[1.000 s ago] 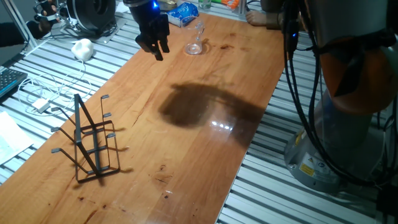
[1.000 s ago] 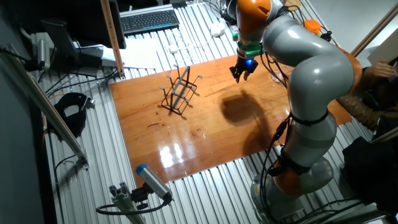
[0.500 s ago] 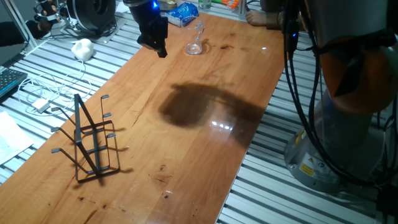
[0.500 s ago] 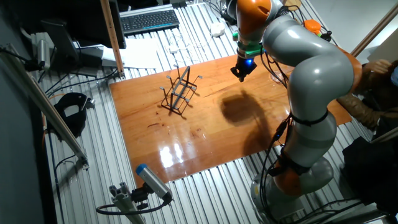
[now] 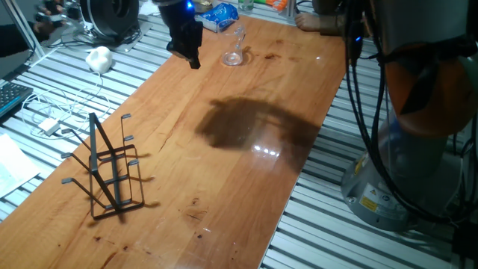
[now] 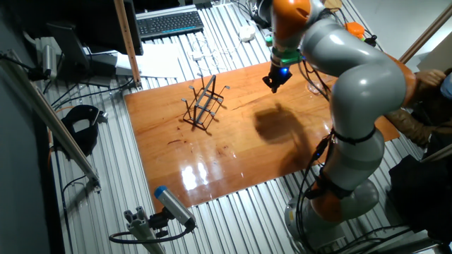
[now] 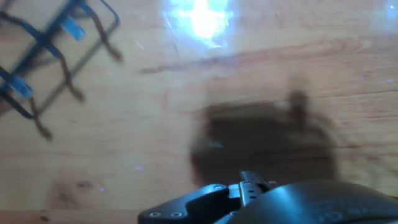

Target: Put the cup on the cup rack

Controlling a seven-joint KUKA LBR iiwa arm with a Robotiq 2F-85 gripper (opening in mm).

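The cup (image 5: 234, 48) is a clear tumbler standing at the far end of the wooden table (image 5: 246, 179). My gripper (image 5: 193, 60) hangs above the table just left of the cup, apart from it, with its fingers together and nothing between them. It also shows in the other fixed view (image 6: 274, 85). The black wire cup rack (image 5: 104, 173) stands near the table's front left corner, far from the gripper. It also shows in the other fixed view (image 6: 203, 106) and, blurred, at the top left of the hand view (image 7: 50, 62). The cup is out of the hand view.
A blue packet (image 5: 216, 15) lies behind the cup. A white lump (image 5: 98, 58) and cables (image 5: 45, 119) lie off the table's left edge. A keyboard (image 6: 169, 23) sits beyond the rack. A person's hand (image 5: 314, 22) rests at the far end.
The gripper's fingers, spread one second ago, are now together. The hand has kept its height and stayed left of the cup. Cup and rack have not moved.
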